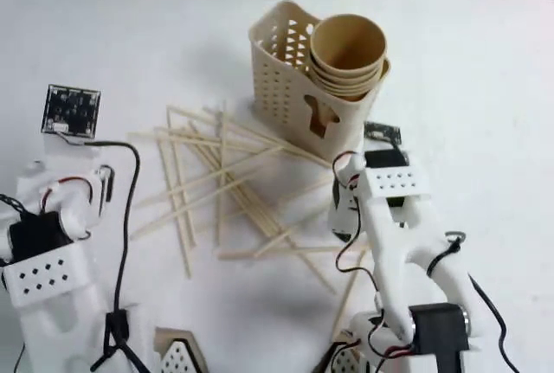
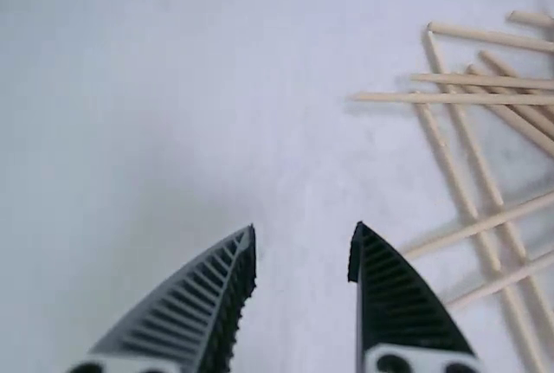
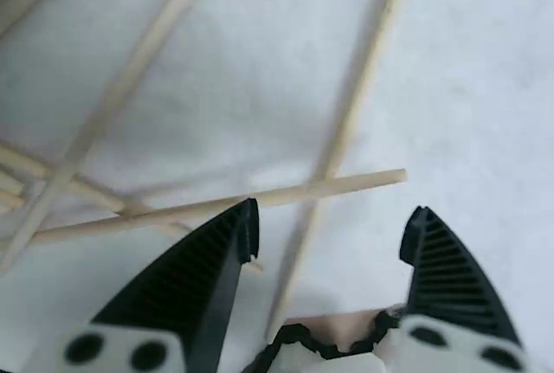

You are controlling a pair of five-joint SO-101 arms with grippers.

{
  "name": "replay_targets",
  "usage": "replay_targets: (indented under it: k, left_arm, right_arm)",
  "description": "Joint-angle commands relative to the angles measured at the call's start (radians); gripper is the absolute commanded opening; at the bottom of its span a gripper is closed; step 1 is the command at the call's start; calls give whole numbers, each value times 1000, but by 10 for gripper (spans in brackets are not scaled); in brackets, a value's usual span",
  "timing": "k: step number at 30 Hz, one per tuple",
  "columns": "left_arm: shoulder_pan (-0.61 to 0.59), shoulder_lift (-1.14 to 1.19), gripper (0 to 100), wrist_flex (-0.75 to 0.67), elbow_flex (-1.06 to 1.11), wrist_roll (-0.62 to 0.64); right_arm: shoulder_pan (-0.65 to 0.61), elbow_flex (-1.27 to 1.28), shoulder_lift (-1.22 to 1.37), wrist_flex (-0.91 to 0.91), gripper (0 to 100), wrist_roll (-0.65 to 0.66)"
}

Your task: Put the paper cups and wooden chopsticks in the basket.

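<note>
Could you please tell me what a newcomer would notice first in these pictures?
A stack of paper cups leans in the perforated basket at the far side of the table, with wooden chopsticks strewn criss-cross before it. The right hand hangs open over a few sticks; the left hand is open above bare table beside them.

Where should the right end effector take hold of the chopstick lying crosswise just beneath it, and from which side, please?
Probably near its free end: the chopstick rests on top of other sticks, and past where it crosses a slanted stick that end is clear. Come straight down from above, the open right end effector straddling its thin width.
</note>
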Motion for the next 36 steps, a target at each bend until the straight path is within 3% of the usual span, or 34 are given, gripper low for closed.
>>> replay_targets:
  k: [1,11,19,36]
  left_arm:
    - [-8,-22,188,-26,3,6]
    - [-8,-21,188,-26,9,6]
    - [-8,-21,188,-25,9,6]
    - [-5,-24,188,-26,40,6]
  right_arm:
    - [10,14,31,-62,276,-9]
    - [50,21,203,-237,272,-46]
    - [96,20,229,-300,41,-43]
    - [91,18,-206,-223,17,-43]
